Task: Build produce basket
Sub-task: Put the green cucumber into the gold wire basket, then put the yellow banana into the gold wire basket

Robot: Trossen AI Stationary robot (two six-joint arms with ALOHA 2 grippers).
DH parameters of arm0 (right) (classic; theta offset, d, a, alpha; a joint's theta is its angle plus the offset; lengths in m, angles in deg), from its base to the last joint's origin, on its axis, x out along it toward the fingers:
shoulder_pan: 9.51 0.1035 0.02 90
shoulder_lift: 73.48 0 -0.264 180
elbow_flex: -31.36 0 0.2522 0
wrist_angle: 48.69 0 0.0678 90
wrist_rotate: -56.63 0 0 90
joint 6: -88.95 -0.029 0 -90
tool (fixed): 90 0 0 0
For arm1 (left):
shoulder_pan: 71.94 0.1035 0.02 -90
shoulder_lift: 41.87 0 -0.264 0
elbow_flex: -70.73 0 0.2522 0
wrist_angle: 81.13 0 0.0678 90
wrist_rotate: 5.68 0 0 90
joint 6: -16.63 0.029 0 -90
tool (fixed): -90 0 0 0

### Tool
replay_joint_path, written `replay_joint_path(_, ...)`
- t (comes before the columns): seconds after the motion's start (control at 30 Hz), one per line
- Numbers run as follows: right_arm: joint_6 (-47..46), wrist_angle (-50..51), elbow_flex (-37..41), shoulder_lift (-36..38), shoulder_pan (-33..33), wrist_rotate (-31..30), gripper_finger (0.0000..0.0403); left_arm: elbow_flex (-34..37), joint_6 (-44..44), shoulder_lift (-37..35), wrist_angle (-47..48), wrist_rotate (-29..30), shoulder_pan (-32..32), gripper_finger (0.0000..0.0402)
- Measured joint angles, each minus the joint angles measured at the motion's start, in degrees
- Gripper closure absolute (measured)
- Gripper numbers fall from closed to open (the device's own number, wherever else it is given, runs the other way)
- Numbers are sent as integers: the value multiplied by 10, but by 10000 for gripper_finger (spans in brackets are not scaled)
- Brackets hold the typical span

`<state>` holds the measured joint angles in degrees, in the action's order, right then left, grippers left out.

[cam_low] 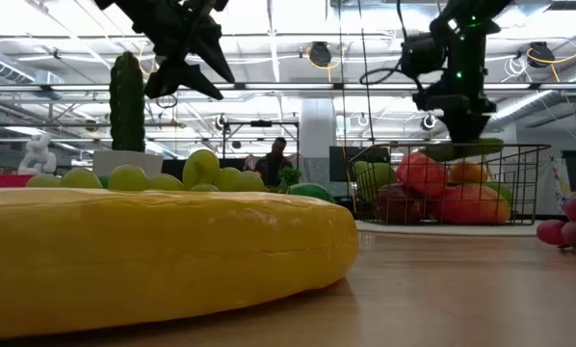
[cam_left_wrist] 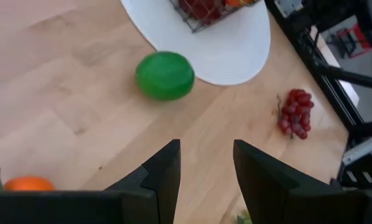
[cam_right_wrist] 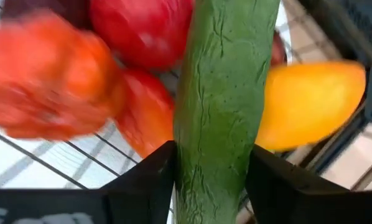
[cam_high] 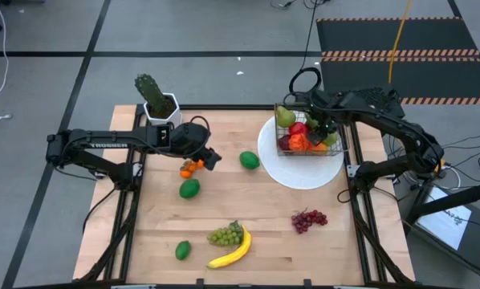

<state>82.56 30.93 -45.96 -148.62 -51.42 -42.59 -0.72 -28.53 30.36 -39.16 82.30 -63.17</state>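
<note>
The wire basket (cam_high: 308, 138) stands on a white plate (cam_high: 304, 175) at the table's far right and holds a pear, red apples, an orange and a mango. My right gripper (cam_high: 324, 131) is above it, shut on a green cucumber (cam_right_wrist: 220, 106). Loose produce lies on the wood: a lime (cam_high: 250, 160), a second lime (cam_high: 189, 189), a third lime (cam_high: 182, 250), an orange (cam_high: 192, 167), green grapes (cam_high: 226, 235), a banana (cam_high: 232, 250) and purple grapes (cam_high: 308, 219). My left gripper (cam_left_wrist: 204, 168) hangs open above the table, between the orange and the first lime, with nothing between its fingers. My right gripper pinches the cucumber's two long sides (cam_right_wrist: 186, 155) between its two fingers, about the middle of its length. The fingers come from above, pointing steeply down, and lie across the cucumber. It hangs roughly level at the height of the basket's rim (cam_low: 461, 147), over the fruit inside.
A potted cactus (cam_high: 156, 98) stands at the far left edge, behind the left arm. Bare wood lies in the table's middle. Black frame rails run along both sides of the table.
</note>
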Motion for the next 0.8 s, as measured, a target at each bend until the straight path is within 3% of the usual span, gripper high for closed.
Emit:
replay_joint_path(0.23,-20,3,36,0,-7,-55,197,0,-21,0,0,36,0,254)
replay_joint_path(0.4,-19,-1,36,17,-7,-57,171,0,-30,0,-8,39,0,254)
replay_joint_path(0.8,-81,-83,20,146,-6,-40,151,0,-28,0,-1,20,-5,254)
